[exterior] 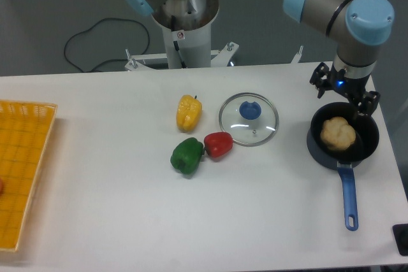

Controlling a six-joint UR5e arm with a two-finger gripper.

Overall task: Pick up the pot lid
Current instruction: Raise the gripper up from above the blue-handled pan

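At the right, my gripper (345, 91) hangs over the far side of a black pan, its two fingertips spread wide apart and nothing visible between them. The pot lid (260, 134) lies on the table near the middle of the camera view, well to the left of the gripper. It is round and see-through with a pale rim, and a blue knob (250, 110) stands on its top. Lid and gripper are apart.
The black pan (318, 152) holds a brown lumpy item (338, 134); its blue handle (349, 199) points toward the front. Left of the lid lie a red vegetable (218, 144), a green one (187, 156) and a yellow one (189, 113). A yellow crate (24, 157) stands far left.
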